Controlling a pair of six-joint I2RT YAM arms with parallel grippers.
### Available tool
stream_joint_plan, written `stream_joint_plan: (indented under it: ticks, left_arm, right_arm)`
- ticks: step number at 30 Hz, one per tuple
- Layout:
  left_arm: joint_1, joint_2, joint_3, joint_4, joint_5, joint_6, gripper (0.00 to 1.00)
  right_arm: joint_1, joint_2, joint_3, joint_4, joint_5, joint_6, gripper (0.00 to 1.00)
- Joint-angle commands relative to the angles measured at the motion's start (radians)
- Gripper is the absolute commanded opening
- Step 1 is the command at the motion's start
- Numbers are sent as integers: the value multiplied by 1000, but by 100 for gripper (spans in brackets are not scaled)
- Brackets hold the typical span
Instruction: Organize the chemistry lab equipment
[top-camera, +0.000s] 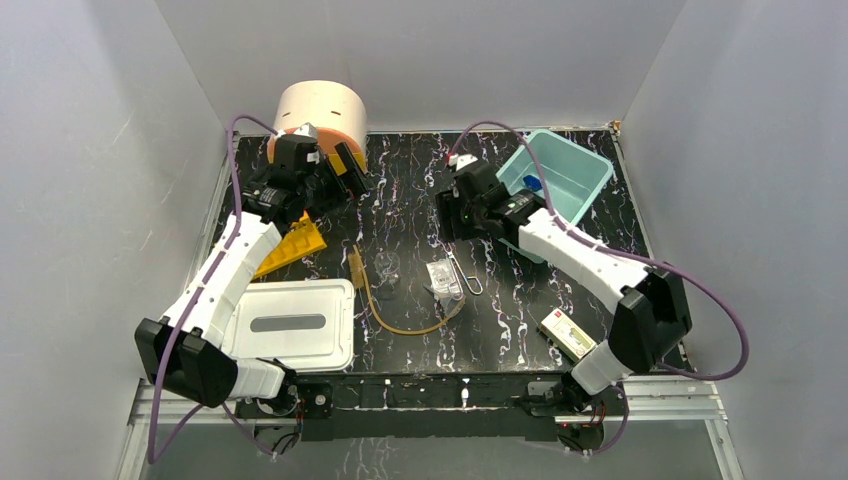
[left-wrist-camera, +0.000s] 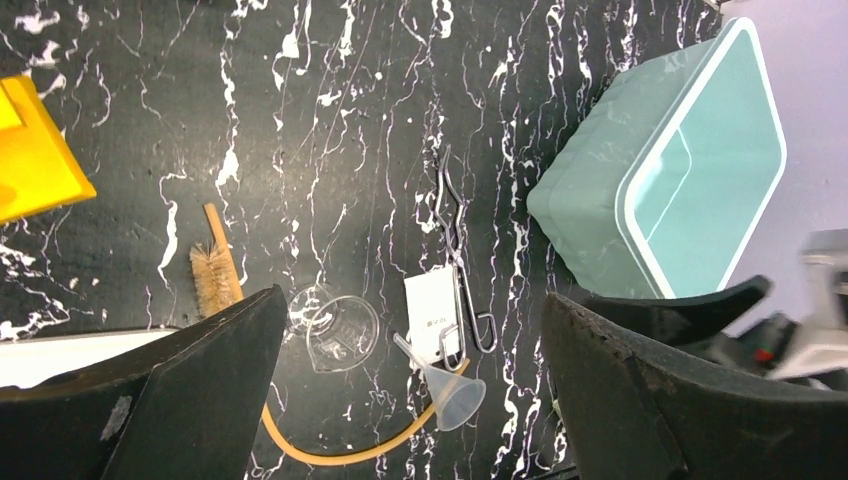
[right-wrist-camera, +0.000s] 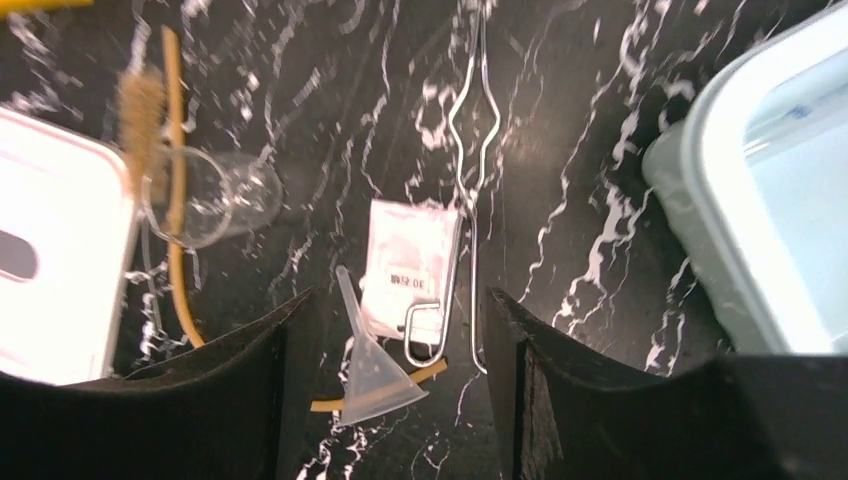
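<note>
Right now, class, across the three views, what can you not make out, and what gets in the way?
Blue piece in the teal bin, top view: too small to identify.
Print on the clear packet, right wrist view: blurred.
White lid, right wrist view: cut off by the left edge.
Yellow rack, top view: partly under the left arm.

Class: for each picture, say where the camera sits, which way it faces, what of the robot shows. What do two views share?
Top external: above and behind the bases, looking down and forward over the table; left arm and right arm show.
Left wrist: on the left wrist, facing down at the table; open left gripper frames the bottom.
Right wrist: on the right wrist, facing down; open right gripper at the bottom.
Shared by both wrist views: wire metal clamp, clear packet, funnel.
</note>
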Motion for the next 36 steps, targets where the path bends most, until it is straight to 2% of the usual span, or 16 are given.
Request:
stream_joint_plan:
  ticks: [1,4,7,12,14,20,25,29,33,36]
  left_arm:
    - [7,-42,-36,-17,35,-43,98]
    - [7,-46,-45,-16,42,-41,98]
    - [7,-47,-48,-13,36,-39,98]
    - [7,-48,-45,-12,41,-32,98]
    - [7,-47,-45,-12,37,-29,98]
    - [7,-45,-38,-17,46,-27,98]
    - [6,-56,-53,-17,59,-37,98]
    - [7,-64,-53,-27,33,-42,98]
    - [7,-80,-61,-30,-9,-49,98]
    - [7,-83,-69,-31,-19,-55,98]
  right_arm:
    - [22,59,-64,-17,73,43,64]
    - [23,105,-79,-3,143,88,58]
    - [24,156,-81,30,135,111,54]
    - [25,252,-36,121,139,93,57]
    - [25,313,17,146,127,55,59]
    - [25,531,242,82,158,34,59]
    - [-1,635,379,75,196,33,60]
    - [-30,721,486,41,163,23,62]
    - [-32,793,577,-20,168,9,60]
    - [-32,799,576,-25,168,6,55]
